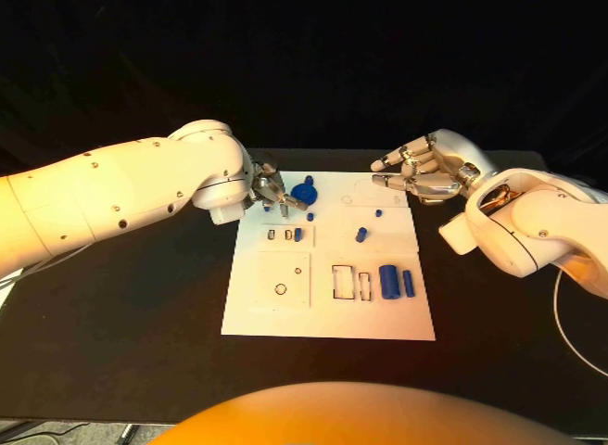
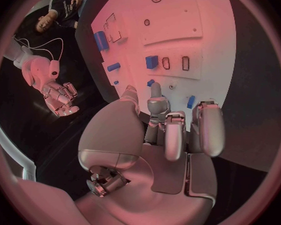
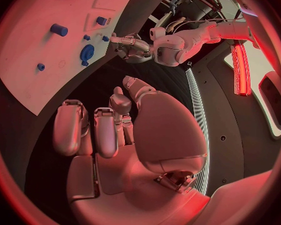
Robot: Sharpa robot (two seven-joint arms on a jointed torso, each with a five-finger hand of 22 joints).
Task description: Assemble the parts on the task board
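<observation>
Head view: my left hand (image 1: 267, 188) sits at the far left edge of the white task board (image 1: 264, 315), fingertips just beside a round blue part (image 1: 303, 194), though I cannot tell whether it grips anything; my right hand (image 1: 424, 167) hovers over the board's far right corner, fingers curled in with nothing visible in them, while two blue cylinders (image 1: 397, 281) lie side by side near the board's right edge. Left wrist view: my fingers (image 2: 175, 135) are loosely curled above the board, and small blue parts (image 2: 152, 62) lie scattered on it. Right wrist view: my right-hand fingers (image 3: 106, 132) are bent inward over the dark table (image 3: 84, 100), holding nothing, apart from the board and its blue pieces.
</observation>
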